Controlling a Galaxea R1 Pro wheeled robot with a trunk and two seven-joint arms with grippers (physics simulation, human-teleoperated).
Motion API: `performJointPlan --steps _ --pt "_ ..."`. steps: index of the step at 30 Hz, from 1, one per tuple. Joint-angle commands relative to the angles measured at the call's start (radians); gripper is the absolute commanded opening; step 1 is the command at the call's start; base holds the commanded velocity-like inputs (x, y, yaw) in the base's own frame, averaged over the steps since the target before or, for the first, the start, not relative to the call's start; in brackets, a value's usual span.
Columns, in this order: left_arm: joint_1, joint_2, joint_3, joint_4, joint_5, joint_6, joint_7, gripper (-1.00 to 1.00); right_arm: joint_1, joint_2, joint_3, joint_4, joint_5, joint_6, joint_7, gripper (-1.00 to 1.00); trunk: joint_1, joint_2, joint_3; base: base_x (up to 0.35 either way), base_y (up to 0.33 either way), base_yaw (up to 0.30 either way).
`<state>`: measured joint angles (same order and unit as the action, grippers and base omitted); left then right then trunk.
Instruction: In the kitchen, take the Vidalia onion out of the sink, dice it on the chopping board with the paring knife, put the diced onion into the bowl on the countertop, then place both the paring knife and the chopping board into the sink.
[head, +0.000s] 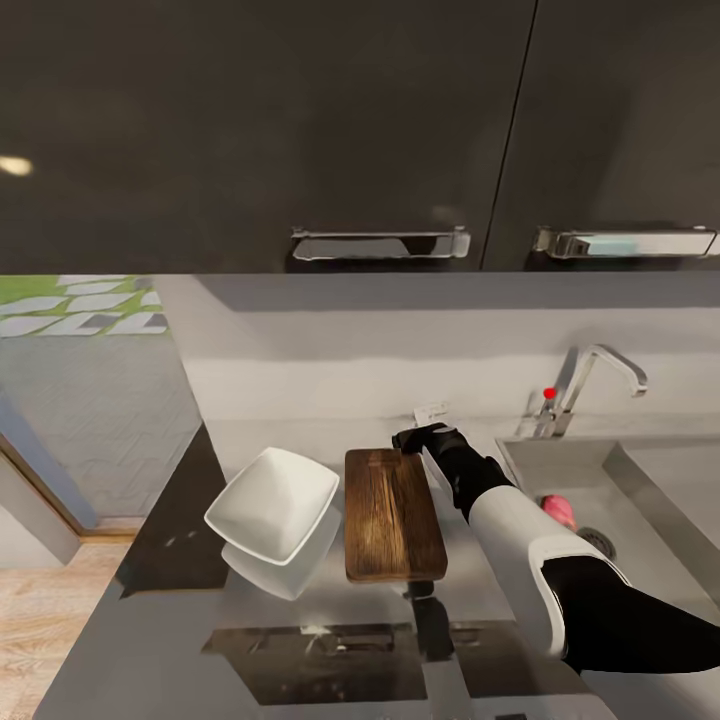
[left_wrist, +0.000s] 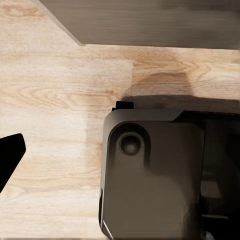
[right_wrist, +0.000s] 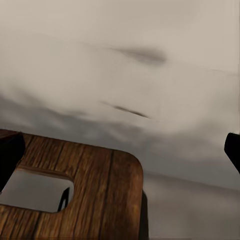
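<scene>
Onion (head: 560, 511), a small pink bulb, lies in the sink (head: 640, 470) beside the round drain (head: 598, 541), partly hidden behind the right arm (head: 520, 540). Board (head: 393, 514), dark brown wood, lies flat on the glossy grey surface (head: 170, 640) between the white bowl (head: 272, 503) and the sink, near the bowl but not touching it; the bowl's reflection shows beneath it. Right tool (head: 420, 437) sits at the board's far right corner, close to the wall; a pale slim object just beyond it is too small to identify. In the right wrist view the board's rounded corner (right_wrist: 95, 195) and handle slot (right_wrist: 35, 190) lie just below the camera, with one dark fingertip (right_wrist: 9, 156) at one edge of the picture and the other at the opposite edge, so the fingers are spread wide with nothing between them. Chrome tap (head: 590, 385) with its red knob (head: 549, 393) stands behind the basin. Left wrist view looks down on light wood floor (left_wrist: 55, 100) and a dark robot part (left_wrist: 150, 175); one dark fingertip (left_wrist: 10, 155) shows at the edge, and the left tool's state cannot be told.
</scene>
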<state>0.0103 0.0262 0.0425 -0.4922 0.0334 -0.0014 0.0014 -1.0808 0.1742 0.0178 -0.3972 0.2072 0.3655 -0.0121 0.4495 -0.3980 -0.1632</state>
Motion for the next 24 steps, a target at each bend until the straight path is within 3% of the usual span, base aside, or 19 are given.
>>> performJointPlan --steps 1,24 --pt "0.000 0.000 0.001 -0.001 0.003 0.000 0.000 1.00 -0.001 0.000 0.002 0.002 0.006 0.006 -0.001 1.00 0.001 -0.002 -0.003 0.000 0.000 0.000" --pt "0.000 0.000 0.000 0.000 0.004 0.000 0.000 1.00 -0.001 0.000 0.002 0.011 0.006 0.006 0.000 1.00 0.001 -0.002 -0.040 0.000 0.000 0.000"
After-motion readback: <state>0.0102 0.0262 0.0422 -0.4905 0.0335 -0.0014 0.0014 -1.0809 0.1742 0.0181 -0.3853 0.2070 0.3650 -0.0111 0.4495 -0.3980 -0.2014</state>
